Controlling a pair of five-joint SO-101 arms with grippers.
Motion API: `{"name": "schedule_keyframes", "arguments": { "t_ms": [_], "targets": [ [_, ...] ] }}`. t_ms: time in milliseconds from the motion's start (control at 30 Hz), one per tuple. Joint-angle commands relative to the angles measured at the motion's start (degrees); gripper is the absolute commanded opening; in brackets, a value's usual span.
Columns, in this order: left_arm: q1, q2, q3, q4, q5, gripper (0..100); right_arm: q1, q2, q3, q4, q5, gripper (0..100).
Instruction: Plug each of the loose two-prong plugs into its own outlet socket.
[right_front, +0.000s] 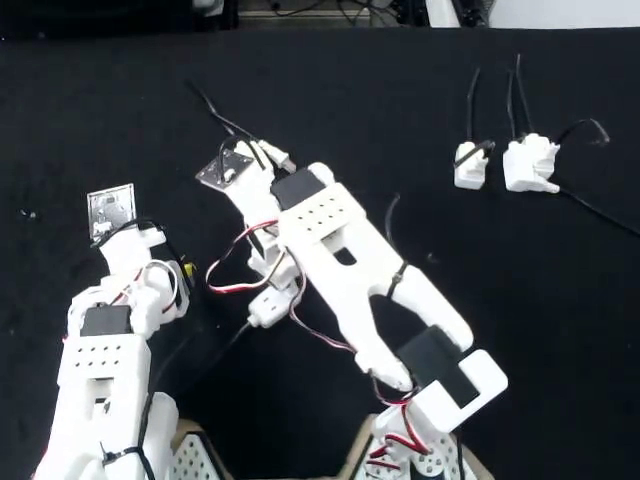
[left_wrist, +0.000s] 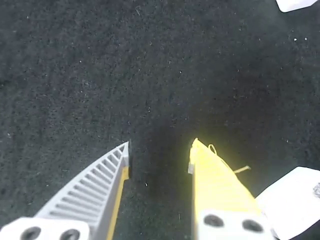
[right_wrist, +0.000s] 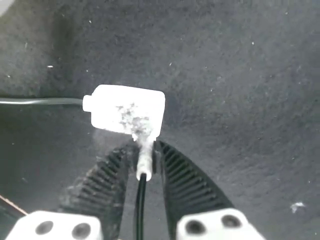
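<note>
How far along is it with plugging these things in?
Done: unclear. A small white piece and a larger white piece lie far off; I cannot tell whether they are joined pairs. In hand: the right gripper is shut on a plug that meets a white socket block. Left to do: perhaps seating it fully; the left gripper hangs open over black cloth.

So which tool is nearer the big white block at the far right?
Right. The right tool is well left of the block; the left tool sits even farther left.
</note>
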Motion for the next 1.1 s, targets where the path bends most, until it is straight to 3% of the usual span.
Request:
{"name": "schedule_keyframes", "arguments": {
  "t_ms": [0, 233, 1067],
  "targets": [
    [0.40, -1.14, -0.84, -0.35, 0.18, 21, 1.49, -0.75, -0.13, -1.41, 0.35, 1.1],
    [0.40, -1.14, -0.84, -0.35, 0.18, 21, 1.49, -0.66, -0.04, -1.32, -3.60, 1.1],
    [0.40, -1.14, -0.92, -0.35, 0.18, 21, 3.96, -0.31, 0.22, -1.32, -3.96, 1.1]
  ]
}}
